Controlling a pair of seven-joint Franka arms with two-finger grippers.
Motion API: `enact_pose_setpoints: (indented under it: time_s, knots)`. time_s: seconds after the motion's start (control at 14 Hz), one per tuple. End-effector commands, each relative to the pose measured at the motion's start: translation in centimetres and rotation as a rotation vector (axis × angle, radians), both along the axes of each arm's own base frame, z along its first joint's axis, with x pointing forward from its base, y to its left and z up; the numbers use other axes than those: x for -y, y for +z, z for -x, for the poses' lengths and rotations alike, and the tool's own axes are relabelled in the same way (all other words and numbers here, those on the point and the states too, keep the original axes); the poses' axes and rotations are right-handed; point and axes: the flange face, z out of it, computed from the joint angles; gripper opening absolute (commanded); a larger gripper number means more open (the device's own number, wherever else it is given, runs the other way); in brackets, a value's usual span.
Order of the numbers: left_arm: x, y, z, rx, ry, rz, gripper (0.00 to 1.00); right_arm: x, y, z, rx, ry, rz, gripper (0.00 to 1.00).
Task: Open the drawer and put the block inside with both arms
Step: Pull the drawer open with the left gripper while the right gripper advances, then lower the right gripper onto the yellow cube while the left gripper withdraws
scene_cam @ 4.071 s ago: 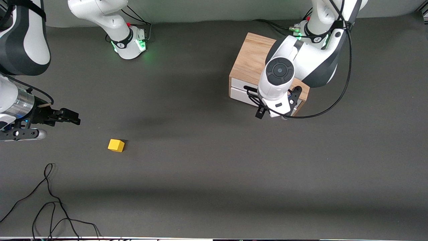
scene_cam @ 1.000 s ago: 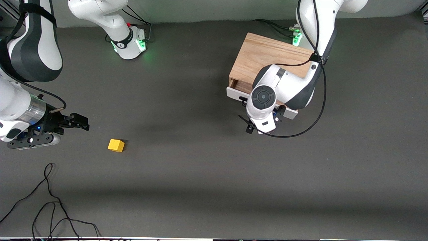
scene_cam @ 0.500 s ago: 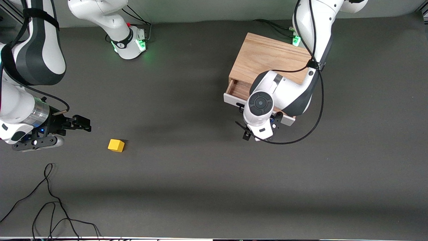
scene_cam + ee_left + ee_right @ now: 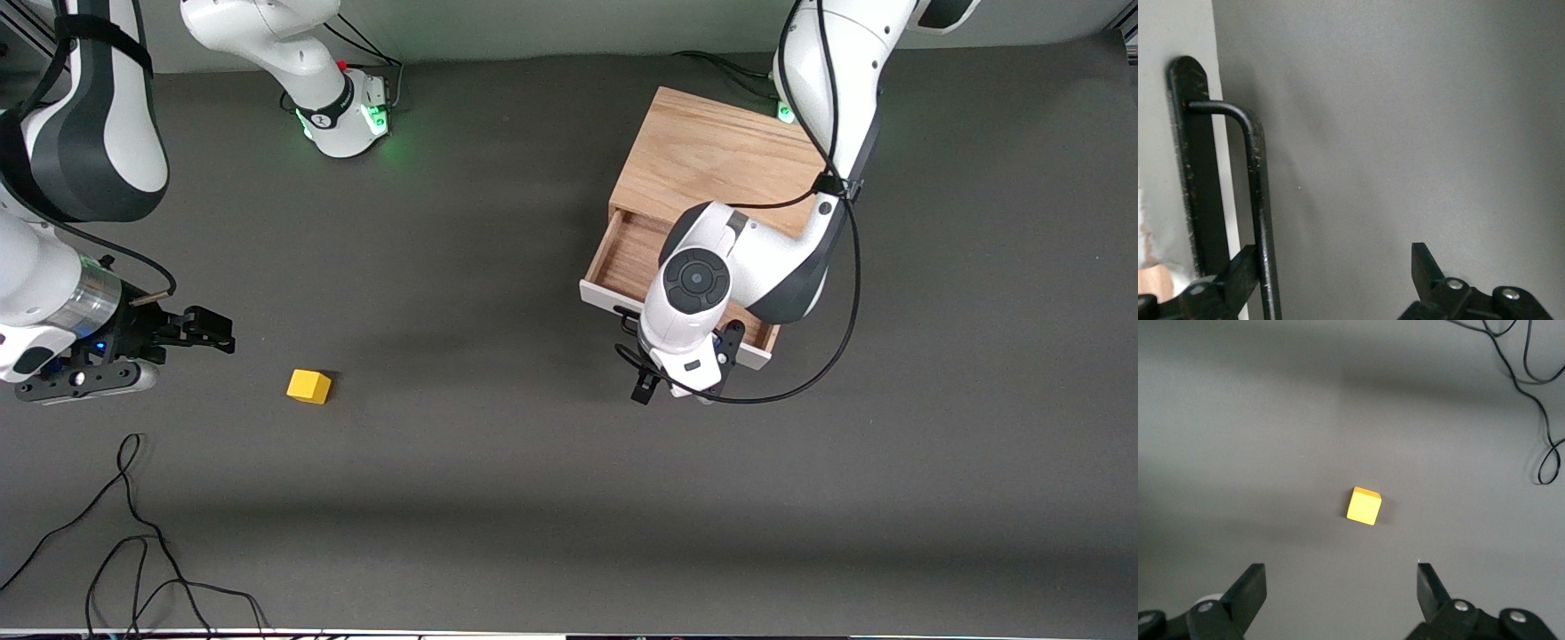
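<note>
- The drawer point(image 4: 633, 256) of the light-wood cabinet point(image 4: 711, 156) stands pulled out at the left arm's end of the dark grey counter point(image 4: 498, 480); its wood-lined tray is empty.
- The left end effector point(image 4: 677, 372) sits at the drawer's white front. In the left wrist view its fingers are spread, one finger point(image 4: 1238, 277) hooked on the black wire handle point(image 4: 1258, 200), not pinching it.
- The block point(image 4: 309, 387), a small bright yellow cube with matte faces, rests on the counter at the right arm's end, well apart from the drawer.
- The right end effector point(image 4: 206, 329) hovers with fingers spread and empty; the block lies at about four o'clock from it in the front view.
- The right arm is much the nearer to the block, so the pick likely falls to it.
</note>
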Motion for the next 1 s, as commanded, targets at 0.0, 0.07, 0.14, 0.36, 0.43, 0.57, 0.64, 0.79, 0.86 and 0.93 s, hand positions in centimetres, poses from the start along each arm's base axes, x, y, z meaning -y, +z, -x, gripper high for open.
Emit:
enact_pose_setpoints:
  time_s: [0.0,0.07,0.14,0.36,0.43,0.57,0.64,0.79,0.86,0.93]
  knots:
    - [0.8,0.6,-1.3,0.043,-0.002,0.028,1.0,0.0,-1.1,-1.2,0.016,-0.016,0.017,1.0]
    - [0.9,0.7,-1.5,0.051,-0.002,0.033,1.0,-0.1,-2.0,-1.6,0.015,-0.017,0.021,1.0]
    - [1.0,0.9,-1.6,0.056,-0.003,0.034,1.0,-0.1,-3.6,-2.2,0.011,-0.019,0.026,1.0]
    - [1.5,1.7,-2.4,0.081,-0.002,0.051,1.0,-0.4,-8.8,-3.5,-0.011,-0.016,0.05,1.0]
    - [1.5,1.9,-2.7,0.099,0.0,0.061,1.0,-0.4,-10.6,-3.6,-0.013,-0.018,0.054,1.0]
    - [1.7,2.3,-3.0,0.138,0.002,0.082,1.0,0.0,-14.2,-2.9,-0.007,-0.041,0.017,1.0]
    - [1.7,2.8,-3.2,0.146,0.002,0.086,1.0,0.2,-15.7,-2.6,0.001,-0.047,0.017,1.0]
    - [-0.2,5.5,-4.9,0.188,0.006,0.091,1.0,0.3,-19.5,-2.0,0.017,-0.049,0.029,1.0]
    - [-1.9,7.7,-6.2,0.22,-0.019,0.079,1.0,0.4,-21.6,-1.5,0.026,-0.048,0.039,1.0]
    - [-3.8,9.3,-6.9,0.219,-0.053,0.055,1.0,0.5,-23.4,-0.9,0.037,-0.05,0.044,1.0]
